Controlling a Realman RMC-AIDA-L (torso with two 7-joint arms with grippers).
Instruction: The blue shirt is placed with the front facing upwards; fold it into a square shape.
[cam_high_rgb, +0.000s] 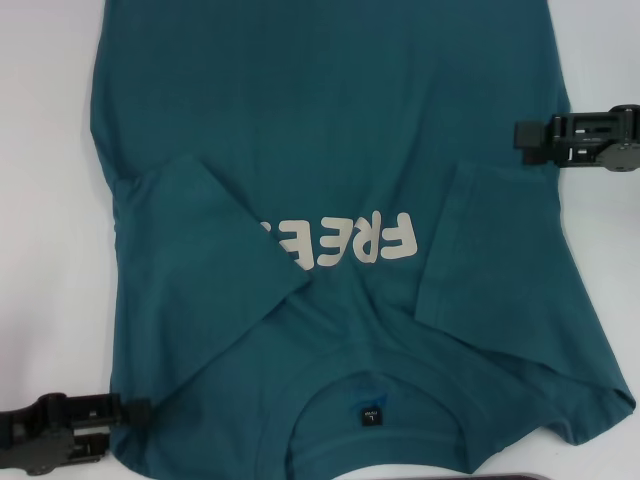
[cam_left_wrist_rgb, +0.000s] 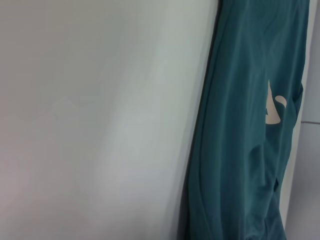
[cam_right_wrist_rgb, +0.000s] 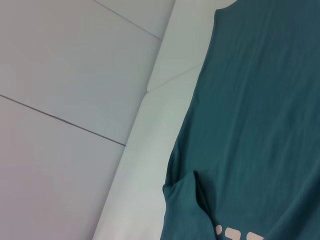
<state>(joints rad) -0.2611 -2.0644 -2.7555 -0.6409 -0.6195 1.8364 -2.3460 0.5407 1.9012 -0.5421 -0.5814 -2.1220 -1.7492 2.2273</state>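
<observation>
The blue shirt (cam_high_rgb: 330, 120) lies flat on the white table, collar toward me, with the black neck label (cam_high_rgb: 368, 412) near the front edge. Both short sleeves are folded inward over the chest; the left one (cam_high_rgb: 210, 230) covers part of the off-white print (cam_high_rgb: 345, 240). My left gripper (cam_high_rgb: 140, 412) sits low at the shirt's left shoulder edge. My right gripper (cam_high_rgb: 522, 134) is at the shirt's right side edge, farther back. The left wrist view shows the shirt (cam_left_wrist_rgb: 240, 140) edge-on, and the right wrist view shows its side edge (cam_right_wrist_rgb: 260, 125).
White table (cam_high_rgb: 50, 200) lies bare to the left and right of the cloth. A dark object (cam_high_rgb: 560, 476) peeks in at the front edge on the right. The shirt's hem runs out of the head view at the far side.
</observation>
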